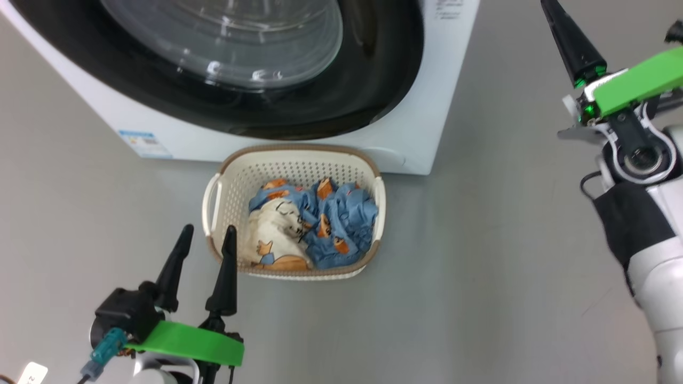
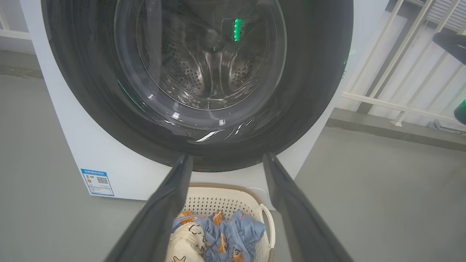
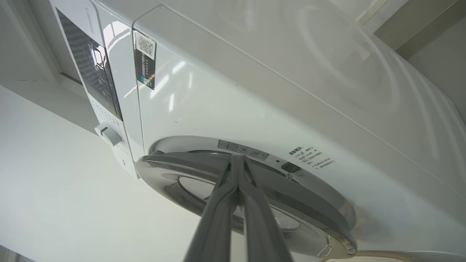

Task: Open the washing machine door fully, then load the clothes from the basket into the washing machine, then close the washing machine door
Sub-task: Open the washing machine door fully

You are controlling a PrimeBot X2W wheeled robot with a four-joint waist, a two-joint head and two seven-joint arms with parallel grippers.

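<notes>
Washing machine [image 1: 416,133]: door [image 2: 198,65] ajar. Basket [image 1: 299,154], clothes [image 1: 331,224] inside: just before machine's front. Right gripper [image 3: 237,160]: fingers pressed together, empty, tips at door's edge; advisable to hook the rim, then swing wide. Left gripper [image 1: 208,230]: spread, empty, farther from machine.

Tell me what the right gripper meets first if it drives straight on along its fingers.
The washing machine door: the right gripper, fingers pressed together, points at the door's shiny rim. Depth is unclear; the tips may be touching it or just short of it.
</notes>
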